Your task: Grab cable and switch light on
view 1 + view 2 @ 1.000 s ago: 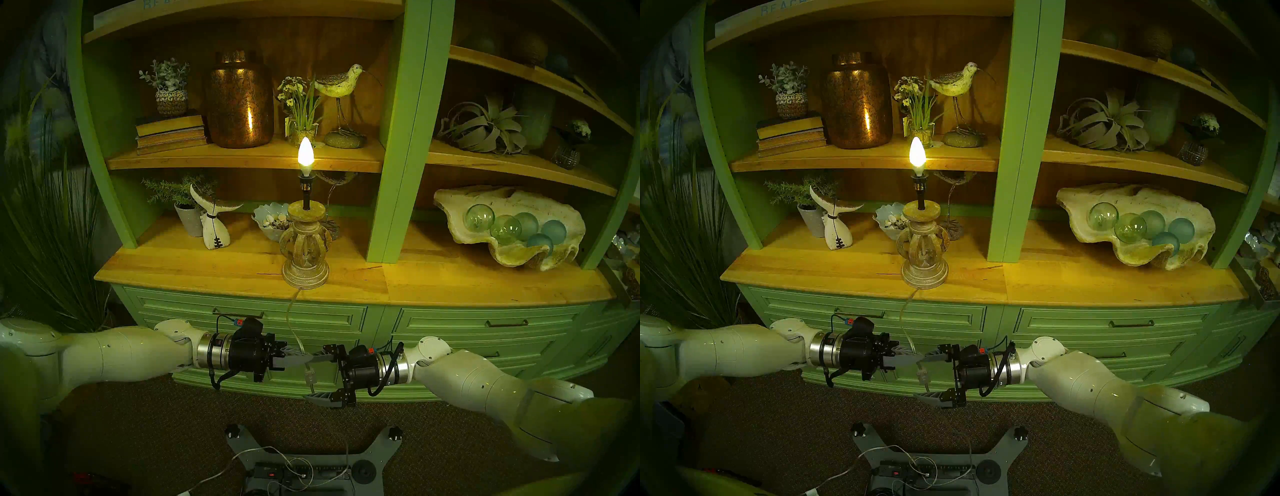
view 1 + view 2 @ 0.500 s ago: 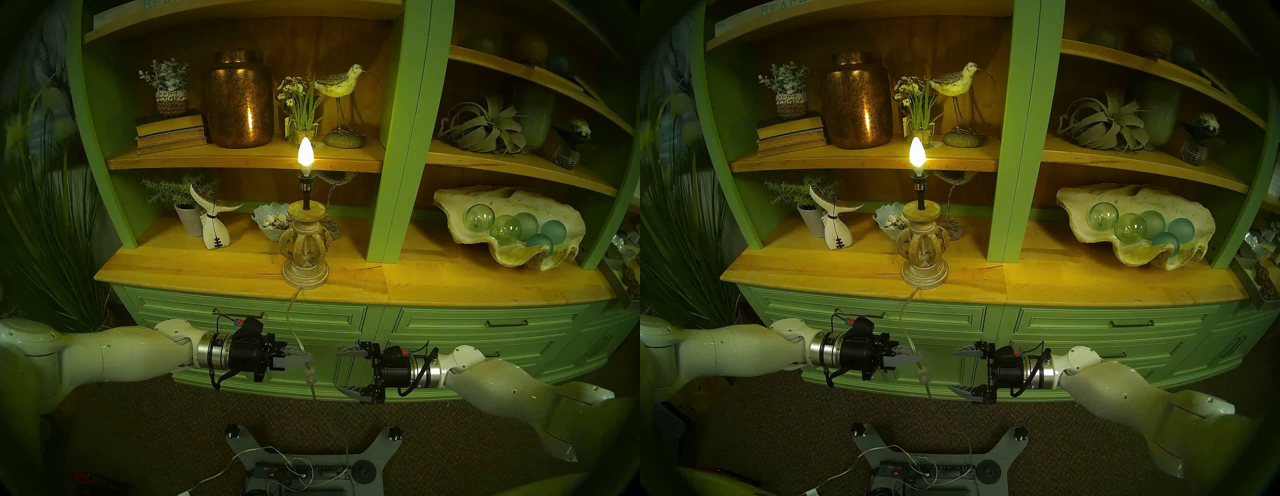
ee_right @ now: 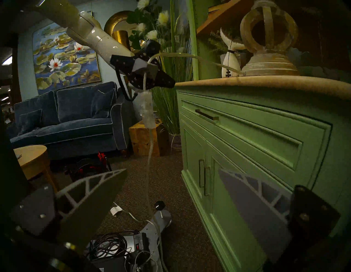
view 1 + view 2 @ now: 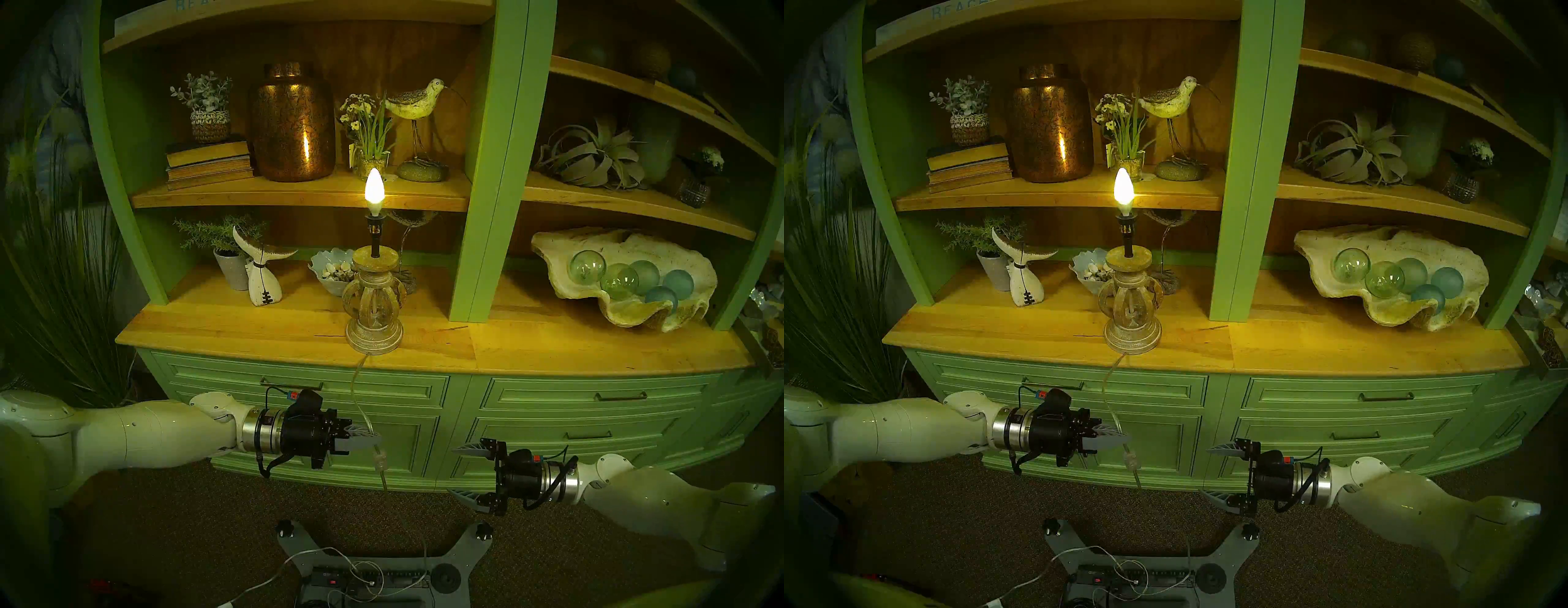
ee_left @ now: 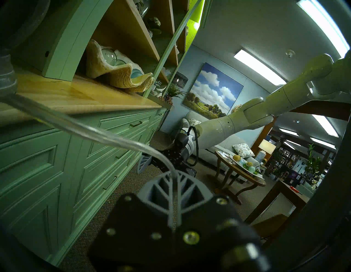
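Now, from the head, the candle bulb [image 4: 375, 191] glows at twelve o'clock while the left gripper [image 4: 375, 440] pinches the clear cord [image 4: 358, 407] above its inline switch [image 4: 379, 460], and the right wrist view shows the right gripper [image 3: 171, 188], jaws wide and empty, withdrawn since pressing: task seemingly done.

A green cabinet [image 4: 373, 407] with wooden shelves holds many decorations. On the upper shelf stand a copper-brown jar [image 4: 292, 127], a stack of old books [image 4: 208, 163] with a small potted plant on top, and a bird figure [image 4: 418, 104]. Lower are a white whale tail [image 4: 261, 271] and a big shell [image 4: 623, 276] holding 5 glass balls.
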Controlling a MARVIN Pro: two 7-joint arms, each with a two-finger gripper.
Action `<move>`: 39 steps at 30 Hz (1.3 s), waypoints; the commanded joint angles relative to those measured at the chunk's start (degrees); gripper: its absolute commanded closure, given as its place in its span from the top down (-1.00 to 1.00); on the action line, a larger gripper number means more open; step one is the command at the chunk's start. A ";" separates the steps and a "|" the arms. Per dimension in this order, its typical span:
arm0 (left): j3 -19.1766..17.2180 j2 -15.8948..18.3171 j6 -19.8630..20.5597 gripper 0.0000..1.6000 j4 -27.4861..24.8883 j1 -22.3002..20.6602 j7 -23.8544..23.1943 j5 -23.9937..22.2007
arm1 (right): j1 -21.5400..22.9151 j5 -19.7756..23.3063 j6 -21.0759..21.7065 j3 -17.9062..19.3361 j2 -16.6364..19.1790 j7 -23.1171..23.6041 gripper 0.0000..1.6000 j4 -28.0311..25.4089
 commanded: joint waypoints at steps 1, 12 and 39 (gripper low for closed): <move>-0.74 -0.10 -0.11 -1.00 -0.22 -0.99 -0.08 -0.23 | -6.04 1.48 -4.00 0.49 6.01 0.72 1.00 -3.55; -0.75 -0.13 -0.12 -1.00 -0.21 -0.95 0.09 -0.19 | -12.44 3.78 -10.00 2.43 12.33 -7.57 1.00 -4.42; -0.02 0.77 0.47 1.00 0.58 0.29 0.89 -0.41 | -26.91 10.40 -12.49 3.77 26.01 -15.41 1.00 -25.06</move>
